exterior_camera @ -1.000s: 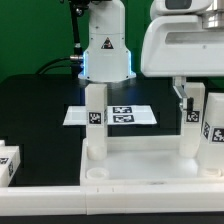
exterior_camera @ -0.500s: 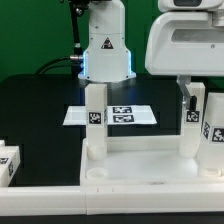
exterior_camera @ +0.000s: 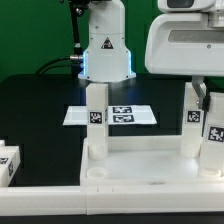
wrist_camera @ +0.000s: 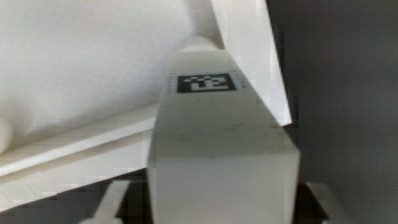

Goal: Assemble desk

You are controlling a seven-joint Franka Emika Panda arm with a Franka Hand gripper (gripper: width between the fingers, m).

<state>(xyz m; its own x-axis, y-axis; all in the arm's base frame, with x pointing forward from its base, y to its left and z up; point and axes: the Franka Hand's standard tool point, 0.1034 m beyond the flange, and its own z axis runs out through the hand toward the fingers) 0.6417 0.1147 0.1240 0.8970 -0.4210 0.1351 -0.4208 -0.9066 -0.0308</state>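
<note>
The panel is lying flat on the black surface, close to the camera, with its raised rim facing up. One leg is standing upright in the panel's far corner on the exterior view's left, its tag facing the camera. A second leg is standing upright at the far corner on the exterior view's right, and a third leg is standing just beside it, nearer the edge of the picture.

The hand is hanging over that second leg. In the wrist view, the leg's square top is sitting between the fingers, which are pressing against its two sides, so the hand is gripping the leg at a narrow opening.

A loose leg is lying on the surface at the exterior view's left edge, apart from the panel. The marker board is lying flat behind the panel, in front of the arm's base.
</note>
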